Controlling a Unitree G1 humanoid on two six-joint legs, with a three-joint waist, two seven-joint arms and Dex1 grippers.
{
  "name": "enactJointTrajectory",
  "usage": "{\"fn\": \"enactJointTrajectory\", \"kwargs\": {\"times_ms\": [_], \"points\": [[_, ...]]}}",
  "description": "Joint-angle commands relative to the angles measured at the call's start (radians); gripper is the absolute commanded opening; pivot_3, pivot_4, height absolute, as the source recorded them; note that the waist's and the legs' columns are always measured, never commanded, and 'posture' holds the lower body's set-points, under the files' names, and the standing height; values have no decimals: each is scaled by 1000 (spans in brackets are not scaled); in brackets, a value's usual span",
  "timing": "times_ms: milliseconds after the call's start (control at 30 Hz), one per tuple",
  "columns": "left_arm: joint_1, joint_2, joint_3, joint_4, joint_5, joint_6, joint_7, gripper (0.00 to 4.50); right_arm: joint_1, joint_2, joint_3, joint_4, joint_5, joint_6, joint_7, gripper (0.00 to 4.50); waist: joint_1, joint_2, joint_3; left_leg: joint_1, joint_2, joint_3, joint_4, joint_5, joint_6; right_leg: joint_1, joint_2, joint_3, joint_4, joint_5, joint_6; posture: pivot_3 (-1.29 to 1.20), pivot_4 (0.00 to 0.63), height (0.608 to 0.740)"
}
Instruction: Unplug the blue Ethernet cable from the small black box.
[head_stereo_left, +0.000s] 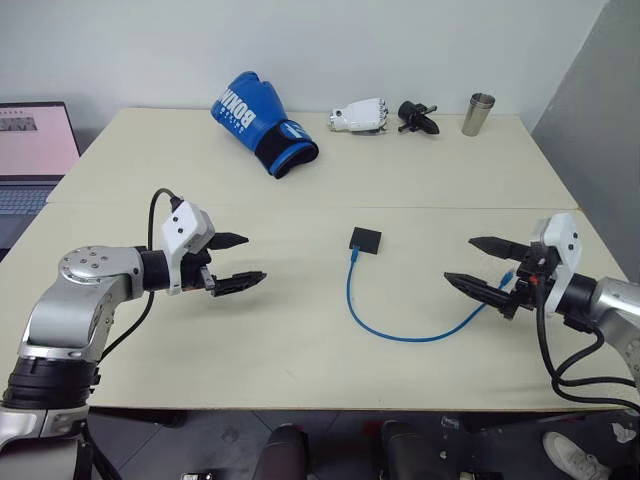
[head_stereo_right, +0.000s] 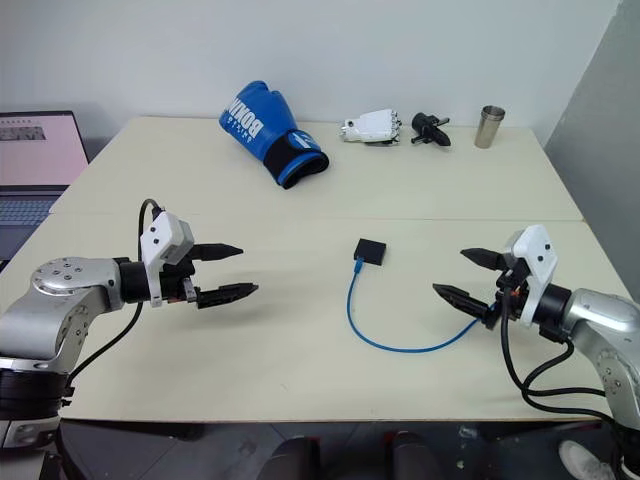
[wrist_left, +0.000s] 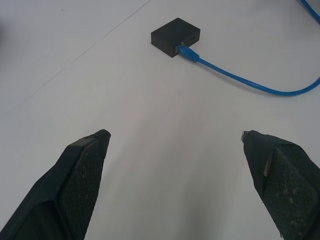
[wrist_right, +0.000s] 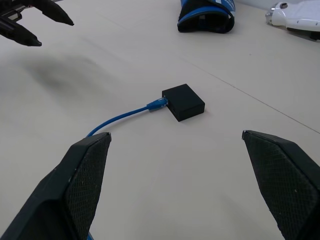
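Two grippers (head_stereo_left: 240, 262) (head_stereo_left: 478, 264) (fingers apart), one cable (head_stereo_left: 400, 335), one box (head_stereo_left: 365, 240).

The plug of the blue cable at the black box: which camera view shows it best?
The left wrist view: the plug sits large, seated in the black box. The right wrist view shows it clearly too, slightly smaller. Both eye views show it only as a tiny blue spot at the box's edge.

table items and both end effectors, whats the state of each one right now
blue Ethernet cable: plugged into the box, lying curved on the table
small black box: flat on the table, cable in its port
left end effector: open, empty
right end effector: open, empty
boxing glove: lying on its side
metal cup: upright
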Motion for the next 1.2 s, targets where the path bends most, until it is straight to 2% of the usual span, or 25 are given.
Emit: {"fn": "enactJointTrajectory", "kwargs": {"times_ms": [33,567,767,833,1000,1100,1200], "points": [[-9,6,9,-11,-10,-15,-22,4495,-23,-10,-22,-26,17,-12,-4,4461,0,0,0,0,0,0,0,0,0,0,0,0,0,0,0,0,150,740],[1,12,18,-29,-15,-14,-23,4495,-38,-20,-9,-60,31,15,-30,4461,1,0,0,0,0,0,0,0,0,0,0,0,0,0,0,0,150,740],[-5,16,11,-16,-21,-48,-68,4495,-43,8,15,-103,58,45,-67,4461,0,0,0,0,0,0,0,0,0,0,0,0,0,0,0,0,150,740],[-5,18,12,-17,-48,-36,-107,4495,-30,43,61,-148,70,91,-119,4461,0,0,0,0,0,0,0,0,0,0,0,0,0,0,0,0,150,740],[-21,25,-8,-9,-46,-38,-160,4495,-45,168,252,-167,-55,149,-319,4461,-2,0,0,0,1,0,0,0,0,0,0,0,0,0,0,0,150,740],[-27,34,-26,-2,-30,-53,-189,4495,-90,350,343,-112,-125,201,-509,4461,-2,0,0,-1,0,0,0,0,0,-1,1,1,1,0,0,0,150,740],[-36,34,-35,11,-21,-61,-198,4495,-128,490,405,-57,-181,234,-621,4461,-2,0,0,-1,1,0,0,0,0,-3,1,1,1,0,0,0,150,740]]}}
